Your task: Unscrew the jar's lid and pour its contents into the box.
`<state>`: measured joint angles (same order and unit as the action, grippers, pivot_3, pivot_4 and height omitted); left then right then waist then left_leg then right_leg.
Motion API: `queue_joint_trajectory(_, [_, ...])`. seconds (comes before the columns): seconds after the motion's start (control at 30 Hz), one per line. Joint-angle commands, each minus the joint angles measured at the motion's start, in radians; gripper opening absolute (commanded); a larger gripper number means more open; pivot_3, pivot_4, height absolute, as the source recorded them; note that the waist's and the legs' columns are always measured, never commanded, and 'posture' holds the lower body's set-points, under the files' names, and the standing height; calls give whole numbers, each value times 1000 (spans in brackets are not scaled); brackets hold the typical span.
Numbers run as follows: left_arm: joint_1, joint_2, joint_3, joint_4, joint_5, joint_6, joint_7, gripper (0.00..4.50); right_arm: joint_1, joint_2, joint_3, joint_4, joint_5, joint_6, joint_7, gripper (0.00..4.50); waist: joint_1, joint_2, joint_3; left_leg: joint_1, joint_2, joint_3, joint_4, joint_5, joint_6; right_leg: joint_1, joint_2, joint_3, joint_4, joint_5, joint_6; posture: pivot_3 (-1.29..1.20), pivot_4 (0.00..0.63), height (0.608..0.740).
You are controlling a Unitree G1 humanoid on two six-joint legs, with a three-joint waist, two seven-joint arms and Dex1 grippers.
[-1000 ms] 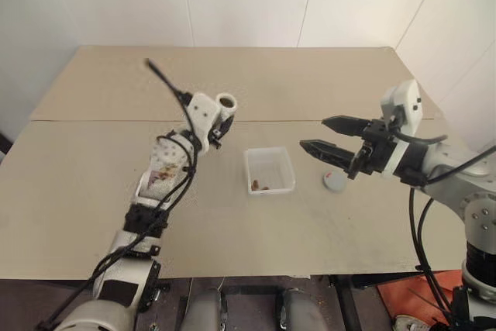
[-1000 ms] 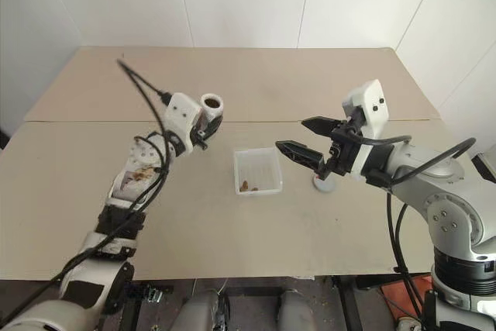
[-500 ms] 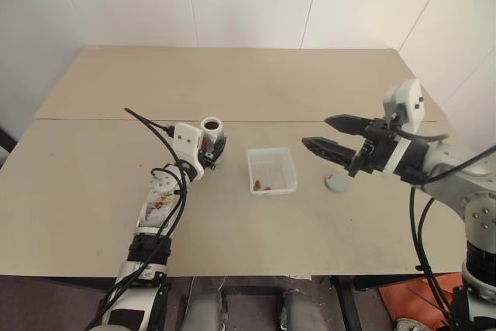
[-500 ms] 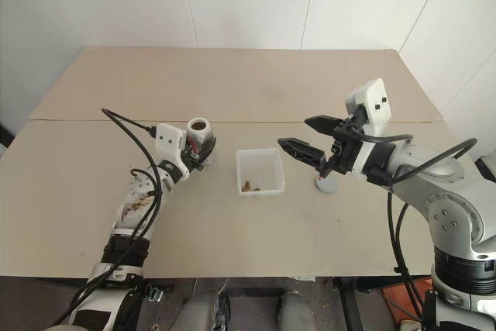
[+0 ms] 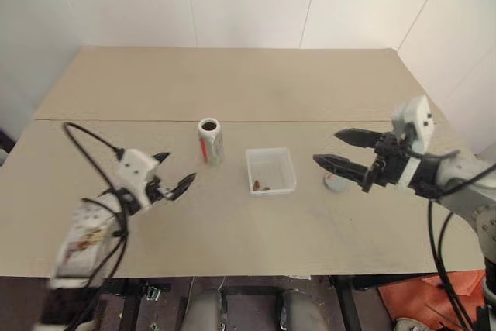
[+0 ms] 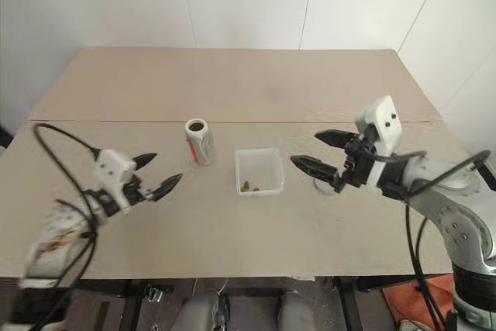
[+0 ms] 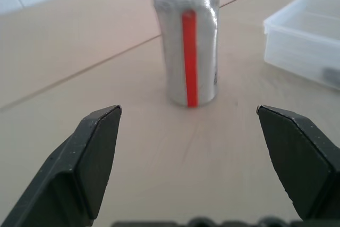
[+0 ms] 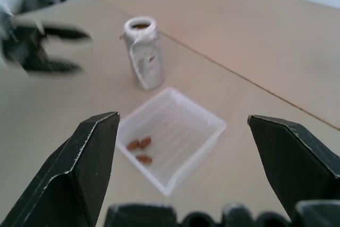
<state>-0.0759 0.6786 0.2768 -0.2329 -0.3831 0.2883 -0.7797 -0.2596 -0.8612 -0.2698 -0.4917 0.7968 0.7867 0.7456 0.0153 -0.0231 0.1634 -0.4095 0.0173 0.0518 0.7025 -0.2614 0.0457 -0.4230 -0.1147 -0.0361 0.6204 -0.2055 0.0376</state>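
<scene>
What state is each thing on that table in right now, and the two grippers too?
Jar: upright on the table, uncapped, held by nothing.
Lid: off the jar, lying on the table on the box's far side from the jar.
Box: open, a few brown bits inside.
Left gripper: open, empty, clear of the jar.
Right gripper: open, empty.

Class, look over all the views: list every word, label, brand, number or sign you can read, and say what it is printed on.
None: no readable text stands on anything here.
The jar carries a plain vertical red stripe, no lettering.
A small dark mark at the jar's side edge is too blurred to read.
The box, lid and table bear no writing.
</scene>
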Motion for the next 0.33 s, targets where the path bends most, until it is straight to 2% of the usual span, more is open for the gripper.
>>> queue_joint_trajectory(0.03, [-35,88,99,-83,-146,44,-113,4440,46,-46,-27,63,-96,-152,119,4500,3,0,0,1,0,0,0,0,0,1,0,0,0,0,0,0,150,740])
queue_joint_trajectory(0.17, [-35,123,95,-104,-193,40,-174,4440,67,-67,-50,175,-144,-241,203,4500,-2,0,0,5,-1,2,1,0,0,4,0,4,-2,0,0,0,150,740])
queue_joint_trajectory(0.33, [-41,68,39,-105,-169,29,-139,4440,74,-66,-71,166,-151,-214,170,4500,-8,0,0,6,-1,7,-2,1,-1,1,3,10,2,0,0,0,150,740])
